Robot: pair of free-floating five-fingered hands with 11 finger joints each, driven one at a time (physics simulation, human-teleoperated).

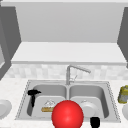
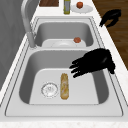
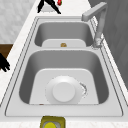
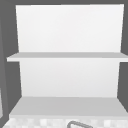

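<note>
Two hands point(image 2: 96, 61), two sink basins point(image 1: 47, 90), three plates point(image 3: 63, 93), one baguette point(image 2: 64, 85), one bottle point(image 1: 123, 94).

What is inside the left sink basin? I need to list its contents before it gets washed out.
In the left basin a baguette-like bread lies beside the round drain. The left hand hovers above, fingers extended. In the front view a red ball covers the basin's right front corner.

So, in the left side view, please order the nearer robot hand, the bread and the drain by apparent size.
1. Left robot hand, largest, though nearer the camera.
2. Bread.
3. Drain, only slightly smaller than the bread.
</note>
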